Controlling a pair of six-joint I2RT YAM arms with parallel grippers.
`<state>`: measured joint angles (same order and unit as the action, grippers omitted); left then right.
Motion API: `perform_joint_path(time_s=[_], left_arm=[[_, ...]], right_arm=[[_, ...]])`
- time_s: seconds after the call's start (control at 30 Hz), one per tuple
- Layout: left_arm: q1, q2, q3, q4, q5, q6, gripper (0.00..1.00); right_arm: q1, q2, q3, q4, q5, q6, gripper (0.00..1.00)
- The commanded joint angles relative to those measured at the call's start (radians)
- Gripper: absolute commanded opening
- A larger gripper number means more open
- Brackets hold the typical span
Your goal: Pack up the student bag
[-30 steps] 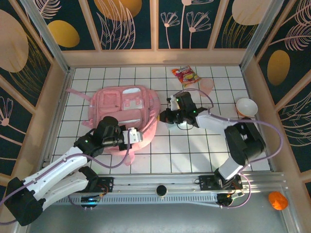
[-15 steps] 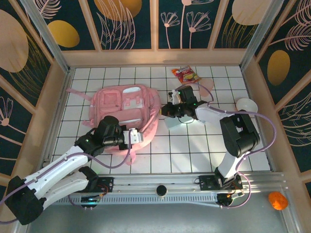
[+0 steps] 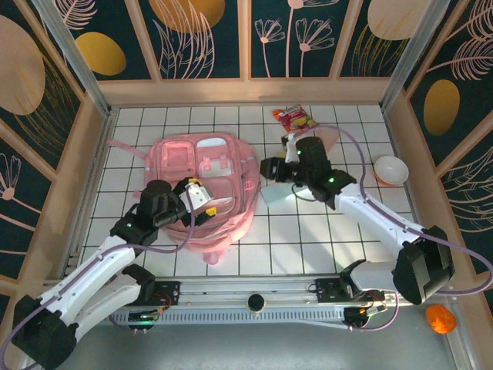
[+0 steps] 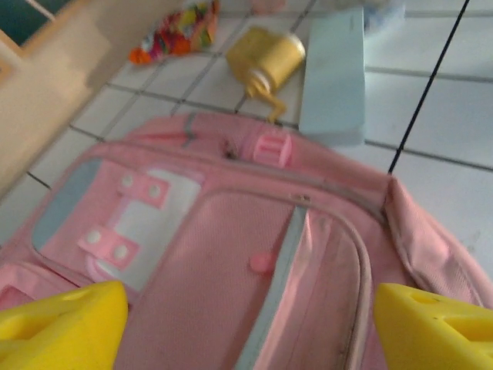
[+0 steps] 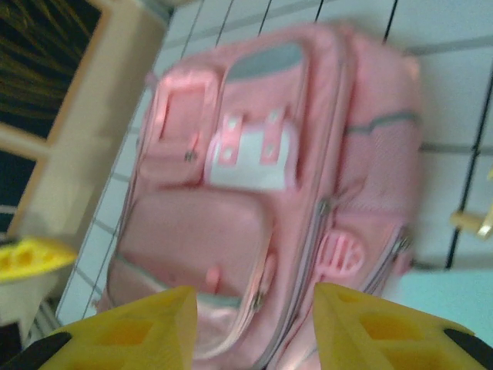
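Zips look shut on the student bag (image 3: 223,166), a large soft pink fabric backpack lying flat left of centre on the white tiled desk (image 3: 308,231). Left pincer (image 3: 199,194) and right pincer (image 3: 271,168) gape empty. Pinching loose cloth could drag the bag instead of opening it.

The left end effector (image 3: 199,194) is moving farther up over the student bag (image 3: 223,166); the right end effector (image 3: 271,168) is edging toward the far wall.

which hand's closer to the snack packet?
Right. The right hand is beside the backpack, just short of the snack packet; the left hand is over the backpack, farther away.
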<state>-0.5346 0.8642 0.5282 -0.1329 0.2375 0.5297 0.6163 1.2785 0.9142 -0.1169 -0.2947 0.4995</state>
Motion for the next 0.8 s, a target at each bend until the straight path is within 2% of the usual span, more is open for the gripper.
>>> perform_joint_path(time_s=[0.0,0.17,0.37,0.4,0.43,0.53,0.6,0.63,0.77], left_arm=[[0.004,0.083,0.014,-0.093,-0.063,0.146,0.85],[0.004,0.171,0.035,-0.078,-0.049,0.261,0.86],[0.004,0.272,0.046,0.053,-0.049,0.216,0.83],[0.004,0.287,0.055,0.061,-0.046,0.212,0.79],[0.004,0.299,0.061,0.063,-0.043,0.21,0.7],[0.004,0.29,0.093,0.044,-0.033,0.176,0.35],[0.005,0.24,0.109,0.031,-0.018,0.146,0.07],[0.004,0.204,0.111,0.026,-0.001,0.136,0.0],[0.013,0.068,0.115,0.016,0.065,0.09,0.0]], right_arm=[[0.083,0.005,-0.072,-0.003,0.069,0.08,0.43],[0.156,0.02,-0.135,0.115,0.083,0.154,0.43],[0.19,0.05,-0.144,0.151,0.1,0.162,0.43],[0.193,0.049,-0.146,0.154,0.103,0.156,0.43],[0.195,0.044,-0.149,0.157,0.109,0.15,0.43],[0.194,0.007,-0.158,0.151,0.147,0.086,0.43],[0.181,-0.034,-0.165,0.148,0.191,0.019,0.45],[0.168,-0.06,-0.173,0.157,0.211,-0.016,0.46],[0.082,-0.146,-0.248,0.287,0.123,-0.275,0.48]])
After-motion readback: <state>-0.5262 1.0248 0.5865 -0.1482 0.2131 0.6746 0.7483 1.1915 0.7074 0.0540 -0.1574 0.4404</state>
